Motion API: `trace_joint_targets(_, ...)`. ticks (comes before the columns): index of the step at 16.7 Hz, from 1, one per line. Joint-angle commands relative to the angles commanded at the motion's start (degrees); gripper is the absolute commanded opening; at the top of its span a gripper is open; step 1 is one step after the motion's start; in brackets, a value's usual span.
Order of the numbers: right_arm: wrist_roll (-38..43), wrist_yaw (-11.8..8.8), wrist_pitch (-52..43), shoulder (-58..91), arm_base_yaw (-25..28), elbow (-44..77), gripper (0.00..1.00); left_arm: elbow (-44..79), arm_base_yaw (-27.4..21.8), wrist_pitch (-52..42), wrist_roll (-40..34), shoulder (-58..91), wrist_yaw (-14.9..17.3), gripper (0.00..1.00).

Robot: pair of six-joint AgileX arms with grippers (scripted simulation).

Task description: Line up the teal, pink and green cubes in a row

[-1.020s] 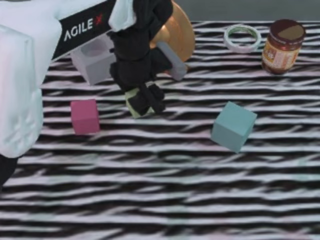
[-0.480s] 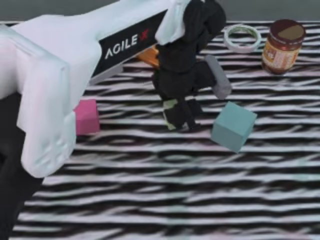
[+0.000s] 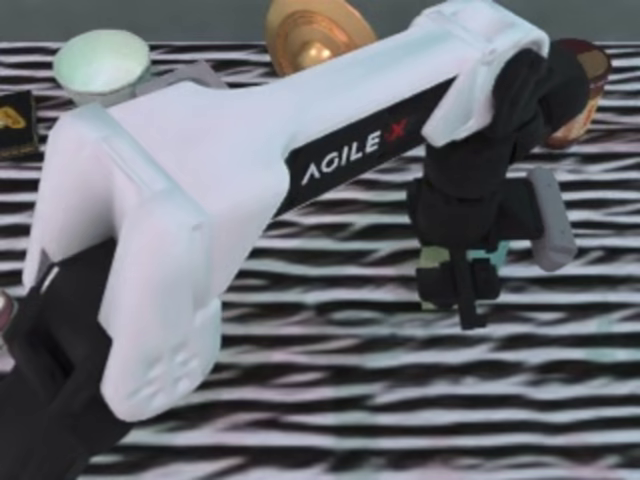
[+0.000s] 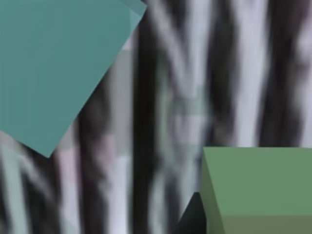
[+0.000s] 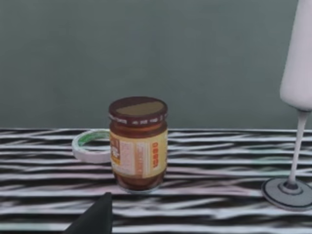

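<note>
The top view looked down at a slant on the striped table [image 3: 330, 400]. The left wrist view hung close above it; the right wrist view faced level across it toward the jar [image 5: 138, 144].

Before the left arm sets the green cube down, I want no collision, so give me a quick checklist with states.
1. Green cube held in the left gripper: ok.
2. Teal cube located, close by the green cube: ok.
3. Gap between the two cubes in the left wrist view: ok.
4. Pink cube position: cannot tell, hidden under the arm in the top view.
5. Jar away from the drop spot: ok.
6. Right gripper parked: cannot tell.
</note>
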Motion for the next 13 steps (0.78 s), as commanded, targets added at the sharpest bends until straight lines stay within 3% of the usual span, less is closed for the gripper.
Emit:
trace_joint_targets(4, 0.0, 0.0, 0.0, 0.0, 0.0, 0.0, 1.0, -1.12, 0.23, 1.13, -0.06, -0.2, -0.03, 0.0)
trace_joint_targets(10, 0.0, 0.0, 0.0, 0.0, 0.0, 0.0, 1.0, -11.4, 0.04, 13.09, -0.12, 1.4, 0.01, 0.0)
trace_joint_targets(13, 0.0, 0.0, 0.0, 0.0, 0.0, 0.0, 1.0, -12.7, -0.07, 14.47, -0.06, 1.77, 0.02, 0.0)
